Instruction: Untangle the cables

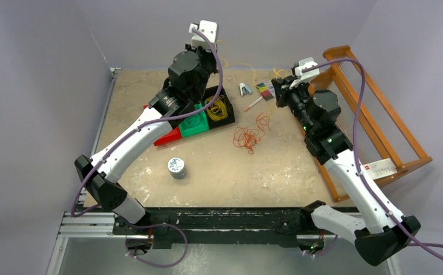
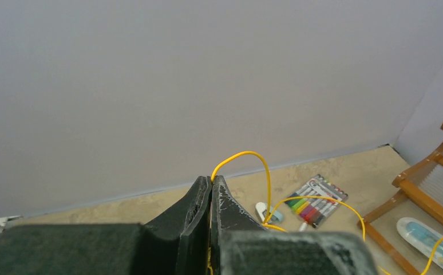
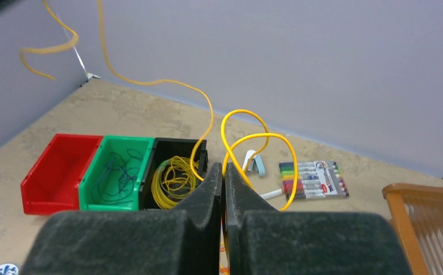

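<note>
The left gripper (image 2: pixel 212 180) and right gripper (image 3: pixel 223 167) are each clamping the yellow cable (image 3: pixel 210 109), its slack length looping side to side between them.

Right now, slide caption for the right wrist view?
Right gripper shut on a looping yellow cable; three bins and a marker pack beyond.

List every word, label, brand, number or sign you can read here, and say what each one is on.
No text here reads clearly enough to quote.
white label on the wooden rack: a red mark and printed lines, too small to read.
round tin: blue print on the lid, blurred.
marker pack: print on the pens, too small to read.
</note>
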`<state>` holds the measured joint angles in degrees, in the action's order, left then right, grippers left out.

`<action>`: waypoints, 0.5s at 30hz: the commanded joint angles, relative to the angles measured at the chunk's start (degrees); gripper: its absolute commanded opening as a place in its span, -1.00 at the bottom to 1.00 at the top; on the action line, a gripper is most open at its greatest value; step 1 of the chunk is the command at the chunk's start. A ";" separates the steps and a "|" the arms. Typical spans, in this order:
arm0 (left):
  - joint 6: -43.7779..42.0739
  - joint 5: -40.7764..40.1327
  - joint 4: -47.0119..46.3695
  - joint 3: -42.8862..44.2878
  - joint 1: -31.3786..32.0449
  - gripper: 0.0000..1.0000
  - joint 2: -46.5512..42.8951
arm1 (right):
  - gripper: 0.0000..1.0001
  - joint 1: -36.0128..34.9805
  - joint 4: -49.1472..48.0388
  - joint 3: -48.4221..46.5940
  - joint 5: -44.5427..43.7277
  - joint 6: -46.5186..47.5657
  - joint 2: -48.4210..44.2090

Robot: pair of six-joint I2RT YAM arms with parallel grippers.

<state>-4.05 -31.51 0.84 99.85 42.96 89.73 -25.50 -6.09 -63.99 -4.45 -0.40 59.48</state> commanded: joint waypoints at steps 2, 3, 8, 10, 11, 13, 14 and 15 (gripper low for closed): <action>5.63 4.34 -3.80 -2.60 -1.55 -1.00 -0.47 | -1.00 -0.14 -0.85 -5.31 2.12 0.71 -0.93; 6.23 4.83 -3.90 -3.00 -1.69 -1.00 -0.39 | -1.00 -0.21 -0.55 -5.96 2.42 0.75 -0.76; 8.39 6.10 -4.73 -5.77 -2.22 -1.00 0.25 | -1.00 -0.19 2.39 -9.05 3.50 -0.53 0.35; 9.59 7.20 -5.23 -6.93 -2.49 -1.00 0.49 | -1.00 -0.19 2.95 -9.91 4.26 -1.39 0.54; 10.16 7.95 -5.38 -7.37 -2.64 -1.00 0.83 | -1.00 -0.16 3.06 -10.19 4.31 -1.51 0.59; 11.46 9.62 -5.53 -8.21 -2.90 -1.00 1.47 | -1.00 -0.19 2.94 -10.64 4.50 -1.82 0.46; 12.18 10.93 -5.70 -8.54 -3.07 -1.00 1.89 | -1.00 -0.18 2.80 -10.83 4.79 -2.02 0.45; 13.07 12.38 -5.87 -8.96 -3.25 -1.00 2.36 | -1.00 -0.17 2.62 -11.01 5.04 -2.17 0.52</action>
<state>4.78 -24.49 -1.21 92.03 40.58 90.94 -25.50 -2.39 -71.90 -1.30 -1.34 60.05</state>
